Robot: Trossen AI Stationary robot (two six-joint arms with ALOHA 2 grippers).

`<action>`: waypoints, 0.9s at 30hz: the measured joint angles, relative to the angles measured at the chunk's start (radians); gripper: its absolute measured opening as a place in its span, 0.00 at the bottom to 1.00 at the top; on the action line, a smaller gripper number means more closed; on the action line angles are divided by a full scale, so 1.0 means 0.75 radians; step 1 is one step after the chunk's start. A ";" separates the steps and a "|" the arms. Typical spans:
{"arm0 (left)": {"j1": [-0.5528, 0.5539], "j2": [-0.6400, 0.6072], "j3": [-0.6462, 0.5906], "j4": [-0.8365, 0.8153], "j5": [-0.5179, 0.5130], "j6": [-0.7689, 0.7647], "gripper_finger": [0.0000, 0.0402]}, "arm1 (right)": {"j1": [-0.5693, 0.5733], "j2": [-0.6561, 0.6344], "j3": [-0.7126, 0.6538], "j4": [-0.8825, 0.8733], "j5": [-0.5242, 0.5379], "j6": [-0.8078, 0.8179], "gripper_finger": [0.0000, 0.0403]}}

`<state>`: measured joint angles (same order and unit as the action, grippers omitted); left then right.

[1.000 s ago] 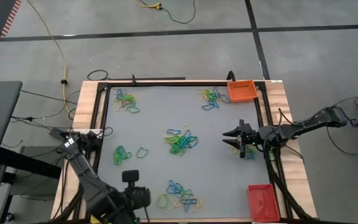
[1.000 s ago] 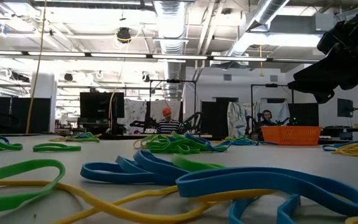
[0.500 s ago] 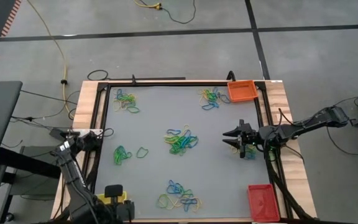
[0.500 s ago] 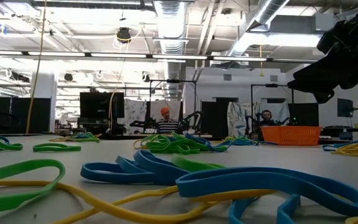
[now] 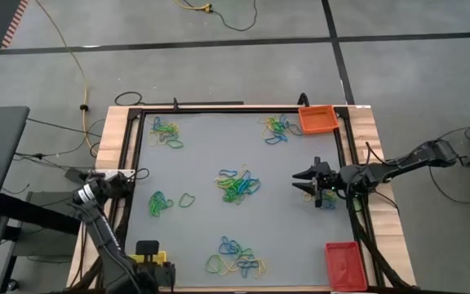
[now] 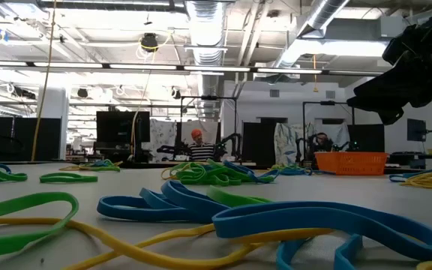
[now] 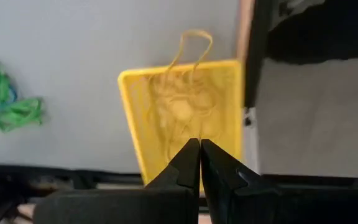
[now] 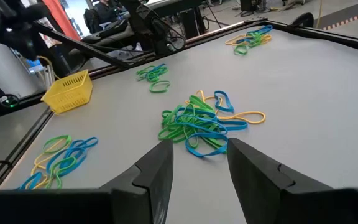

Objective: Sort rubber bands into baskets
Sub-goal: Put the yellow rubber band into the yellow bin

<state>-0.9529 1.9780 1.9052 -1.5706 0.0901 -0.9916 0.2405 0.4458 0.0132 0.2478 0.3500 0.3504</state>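
The left gripper [image 7: 199, 163] hangs above the yellow basket [image 7: 185, 118] at the bench's near left corner, its two dark fingers pressed together on a thin yellow band. The basket holds thin yellow bands, and the yellow loop [image 7: 190, 46] seen across its far wall hangs from the gripper. The right gripper [image 5: 311, 182] sits low over the bench near the middle of the right edge, fingers spread apart and gripping nothing — a few bands lie just beside it.

Rubber bands [image 5: 237, 184] in yellow, green and blue lie in loose clumps: one in the bench's centre, one by the far left corner [image 5: 166, 133], one at the far edge just beside the orange basket [image 5: 317, 119], a small green bunch [image 5: 160, 202] toward the left edge, and a pile [image 5: 233, 255] at the near edge. The orange basket stands in the far right corner; the red basket [image 5: 342, 263] in the near right corner.

Beyond the bench a yellow cable [image 5: 64, 42] trails over the grey floor, and in the low view a person [image 6: 199, 145] sits far off in the room
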 joint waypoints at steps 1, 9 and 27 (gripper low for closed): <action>0.004 -0.012 -0.032 -0.001 0.020 0.000 0.00 | 0.000 0.000 0.000 0.000 0.000 0.000 0.45; 0.006 -0.141 -0.412 -0.003 0.308 -0.110 0.00 | 0.000 0.000 0.000 0.000 0.000 -0.001 0.45; 0.063 -0.195 -0.593 0.349 0.413 -0.125 0.00 | 0.000 0.000 0.000 -0.002 0.020 -0.004 0.45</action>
<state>-0.9055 1.8320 1.4606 -1.3085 0.3998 -1.0851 0.2402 0.4458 0.0132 0.2461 0.3654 0.3477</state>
